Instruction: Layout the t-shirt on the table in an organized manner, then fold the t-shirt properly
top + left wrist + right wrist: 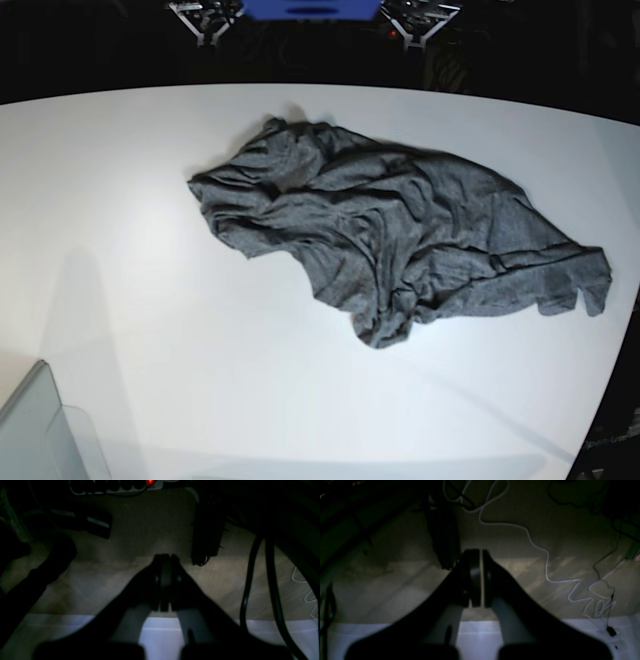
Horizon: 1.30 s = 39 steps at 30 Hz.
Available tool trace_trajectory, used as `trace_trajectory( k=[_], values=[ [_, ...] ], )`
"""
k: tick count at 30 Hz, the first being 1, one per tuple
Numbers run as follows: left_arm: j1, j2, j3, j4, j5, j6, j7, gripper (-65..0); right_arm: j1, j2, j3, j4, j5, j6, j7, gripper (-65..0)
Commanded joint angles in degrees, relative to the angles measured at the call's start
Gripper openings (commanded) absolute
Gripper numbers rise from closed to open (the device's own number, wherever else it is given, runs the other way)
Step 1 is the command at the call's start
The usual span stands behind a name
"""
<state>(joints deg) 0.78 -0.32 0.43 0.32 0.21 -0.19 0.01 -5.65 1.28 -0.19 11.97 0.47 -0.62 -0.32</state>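
Both grippers hang off the table, over the dim floor, and neither one holds anything. Seen from its own wrist camera, the left gripper has its fingers pressed flat together with no gap at the tips; the right gripper is likewise closed, only a thin sliver of light showing between its pads. Parts of both arms appear at the top edge of the base view.

On the table lies the t-shirt, a dark heather-grey heap, crumpled and heavily wrinkled, not spread out. It sits across the middle and right of the worktop, nearer the far edge than the near one, stretching from well left of the middle out to near the right edge, where one end of the cloth comes close to the curved rim (whether it hangs over, I cannot tell).

A translucent grey bin corner pokes in at the near left corner of the worktop, well apart from the shirt.

Below the left gripper run two black cables; below the right one a white cable snakes across the floor.
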Motion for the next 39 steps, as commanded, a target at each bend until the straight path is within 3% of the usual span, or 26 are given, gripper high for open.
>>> trace_trajectory(
  k=[1,36,39],
  values=[
    [0.1,-0.1,0.0,0.0,0.2,0.4,-0.1,-65.0,-0.1,0.3,-0.2,0.1,0.1,0.8,0.1,-65.0],
    [0.6,-0.9,-0.4,0.2,-0.3,0.4,-0.1,-65.0,0.0,1.8,-0.2,0.1,0.0,0.9,0.2,-65.0],
    [4.3,-1.6,-0.4,5.4,-0.3,0.3,-0.1,-65.0,-0.7,2.6,-0.2,0.1,0.0,0.9,0.3,-65.0]
  ],
)
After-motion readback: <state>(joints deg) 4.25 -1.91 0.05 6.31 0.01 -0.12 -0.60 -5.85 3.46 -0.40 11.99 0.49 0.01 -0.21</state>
